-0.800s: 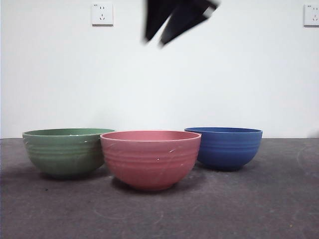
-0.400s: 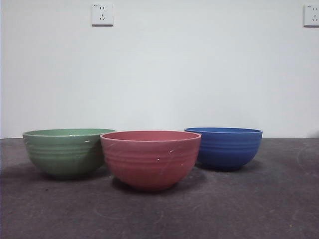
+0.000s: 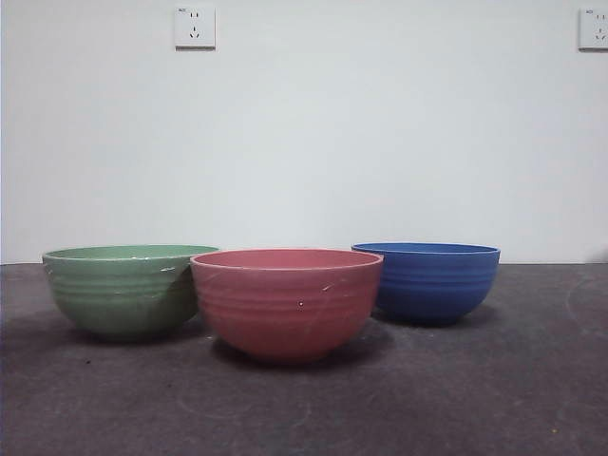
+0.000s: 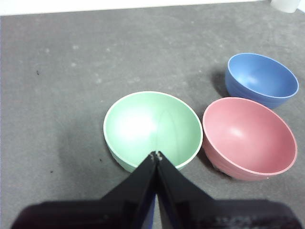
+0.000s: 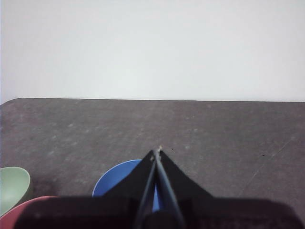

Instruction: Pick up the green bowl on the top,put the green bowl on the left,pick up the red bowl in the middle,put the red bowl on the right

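Both end effectors hanging above table, empty: left end effector (image 4: pixel 156 154) pinched together over round muted-green ribbed bowl (image 3: pixel 123 290); right end effector (image 5: pixel 156 151) likewise together above blue bowl (image 3: pixel 432 280). Round pinkish-red ribbed bowl (image 3: pixel 287 302) sitting between them, touching green. Judging: all bowls unstacked; next, nudging red rightward if needed.

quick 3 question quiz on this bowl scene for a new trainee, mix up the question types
1. True or false: the green bowl is stacked inside the red bowl.
2. In the front view, which bowl stands nearest the camera? A green, B red, C blue bowl.
3. Fill in: the left hand hangs above the ___ bowl, holding nothing.

Key: 1 false, all three stand apart on the table. 2 B. 3 green.
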Tool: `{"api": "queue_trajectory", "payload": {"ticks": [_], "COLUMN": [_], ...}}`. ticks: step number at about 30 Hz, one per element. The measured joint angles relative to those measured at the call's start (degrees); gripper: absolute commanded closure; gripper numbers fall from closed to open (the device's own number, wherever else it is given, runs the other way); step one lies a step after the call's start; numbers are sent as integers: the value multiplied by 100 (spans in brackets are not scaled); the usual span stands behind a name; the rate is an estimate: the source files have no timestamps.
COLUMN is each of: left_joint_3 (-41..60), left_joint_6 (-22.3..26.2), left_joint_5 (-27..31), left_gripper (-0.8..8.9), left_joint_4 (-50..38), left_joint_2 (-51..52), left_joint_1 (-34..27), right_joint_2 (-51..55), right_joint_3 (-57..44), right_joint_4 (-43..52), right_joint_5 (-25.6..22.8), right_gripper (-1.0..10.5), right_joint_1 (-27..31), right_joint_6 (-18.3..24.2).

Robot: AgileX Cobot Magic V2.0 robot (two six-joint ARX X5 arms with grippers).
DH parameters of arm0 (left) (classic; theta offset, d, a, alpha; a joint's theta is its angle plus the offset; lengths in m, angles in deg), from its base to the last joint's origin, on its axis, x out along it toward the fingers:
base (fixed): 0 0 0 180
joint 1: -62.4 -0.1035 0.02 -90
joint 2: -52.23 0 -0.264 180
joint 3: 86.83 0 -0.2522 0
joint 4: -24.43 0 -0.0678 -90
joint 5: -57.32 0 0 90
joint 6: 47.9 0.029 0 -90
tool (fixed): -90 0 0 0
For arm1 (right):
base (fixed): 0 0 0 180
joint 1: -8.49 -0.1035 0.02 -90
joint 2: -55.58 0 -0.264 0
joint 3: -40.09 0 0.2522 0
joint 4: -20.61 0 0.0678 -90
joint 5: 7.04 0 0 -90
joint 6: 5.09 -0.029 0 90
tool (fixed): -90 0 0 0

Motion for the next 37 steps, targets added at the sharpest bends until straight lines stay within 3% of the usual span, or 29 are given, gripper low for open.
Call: {"api": "queue_trajectory", "payload": {"ticks": [5,9,14,25,37], "left_joint_3": [0,22,1241,3453,3685], "left_joint_6": [-17,214,334,284,-107], "left_joint_5": [42,949,1895,1504,1480], "left_gripper": [817,817,817,817,817], "left_joint_4": [13,302,-896,-2212,-2234], "left_joint_2": [79,1211,3005,3062,3077], "left_joint_1": [52,127,-162,-216,-216], "right_joint_2": [0,0,2,-2,-7], "right_joint_3": [0,0,0,0,0], "right_joint_4": [-48,-146,-160,-431,-492], "right_joint_5": [0,11,13,11,13], "right_gripper": [941,941,941,941,941], "right_joint_1": [0,0,0,0,0], "right_joint_6": [0,0,0,0,0]}}
